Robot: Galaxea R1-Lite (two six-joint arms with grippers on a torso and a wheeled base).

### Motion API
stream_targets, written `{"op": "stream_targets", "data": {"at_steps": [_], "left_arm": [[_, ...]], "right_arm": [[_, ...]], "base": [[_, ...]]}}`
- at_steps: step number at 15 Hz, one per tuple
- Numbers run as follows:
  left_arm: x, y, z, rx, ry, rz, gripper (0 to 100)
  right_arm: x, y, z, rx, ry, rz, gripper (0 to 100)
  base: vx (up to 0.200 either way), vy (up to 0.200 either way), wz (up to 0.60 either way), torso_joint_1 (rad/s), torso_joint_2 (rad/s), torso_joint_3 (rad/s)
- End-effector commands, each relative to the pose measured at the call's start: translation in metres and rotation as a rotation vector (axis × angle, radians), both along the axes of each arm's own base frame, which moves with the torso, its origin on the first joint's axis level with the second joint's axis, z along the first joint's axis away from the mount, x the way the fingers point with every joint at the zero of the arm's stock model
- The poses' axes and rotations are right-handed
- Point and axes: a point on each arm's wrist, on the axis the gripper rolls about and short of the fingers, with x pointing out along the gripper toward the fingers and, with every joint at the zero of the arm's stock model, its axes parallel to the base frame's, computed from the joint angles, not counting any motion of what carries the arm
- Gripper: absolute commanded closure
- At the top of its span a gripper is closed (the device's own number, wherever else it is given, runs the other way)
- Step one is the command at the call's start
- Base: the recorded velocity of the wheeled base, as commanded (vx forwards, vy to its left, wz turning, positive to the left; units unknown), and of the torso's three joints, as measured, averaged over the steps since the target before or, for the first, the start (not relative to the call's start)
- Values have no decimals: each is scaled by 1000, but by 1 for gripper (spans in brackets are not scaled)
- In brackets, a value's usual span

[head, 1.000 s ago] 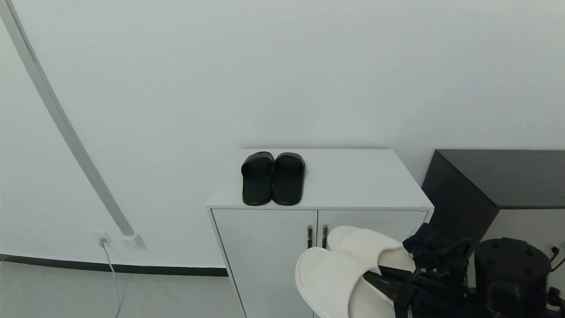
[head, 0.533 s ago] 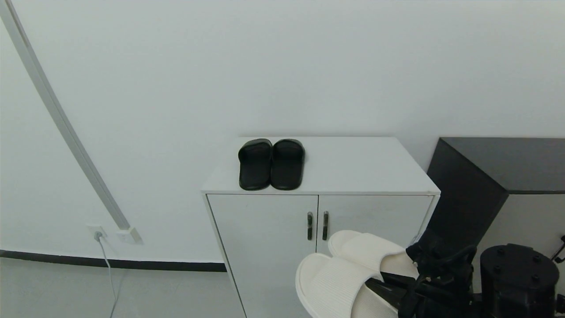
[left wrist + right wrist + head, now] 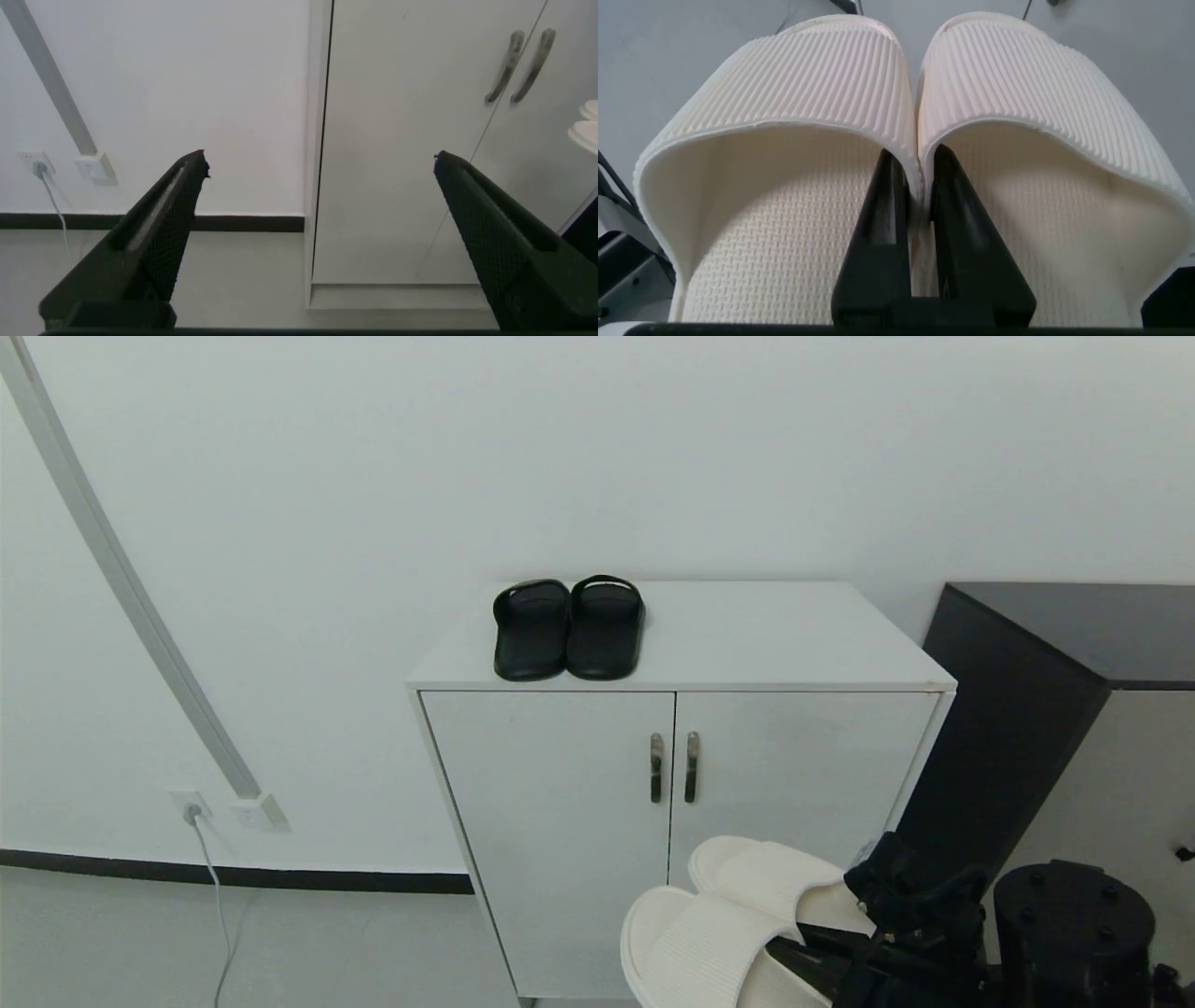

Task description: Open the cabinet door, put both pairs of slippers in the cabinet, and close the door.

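A white cabinet [image 3: 560, 821] stands against the wall with both doors shut, its two metal handles [image 3: 674, 767] side by side at the middle. On its top lies a pair of black slippers [image 3: 568, 630]. My right gripper [image 3: 798, 938] holds a pair of white slippers [image 3: 738, 915] low in front of the right door. In the right wrist view its fingers [image 3: 895, 215] are shut on the touching inner walls of the white slippers [image 3: 785, 140]. My left gripper [image 3: 320, 161] is open and empty, low and left of the cabinet [image 3: 411, 140].
A black cabinet [image 3: 1027, 709] stands right beside the white one. On the wall to the left are a socket with a hanging cable [image 3: 191, 803] and a slanted grey duct [image 3: 121, 588]. Bare grey floor [image 3: 233, 943] lies left of the cabinet.
The whole head view has shifted: the cabinet now sits higher in the picture and more of its doors shows. The white slippers stay in my right gripper.
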Motion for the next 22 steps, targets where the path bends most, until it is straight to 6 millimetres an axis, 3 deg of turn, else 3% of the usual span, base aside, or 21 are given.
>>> {"op": "stream_targets", "data": {"at_steps": [1,18,22], "left_arm": [[0,0,0,0,-2,0,0],[0,0,0,-1,1,-1,0],[0,0,0,-1,1,-1,0]], "right_arm": [[0,0,-2,-6,4,0,100],[-2,-2,-5,-22,13,5,100],[-3,-3,-6,-23,15,6,100]], "base": [[0,0,0,-183,525,330],[0,0,0,-117,473,345],[0,0,0,2,63,58]]}}
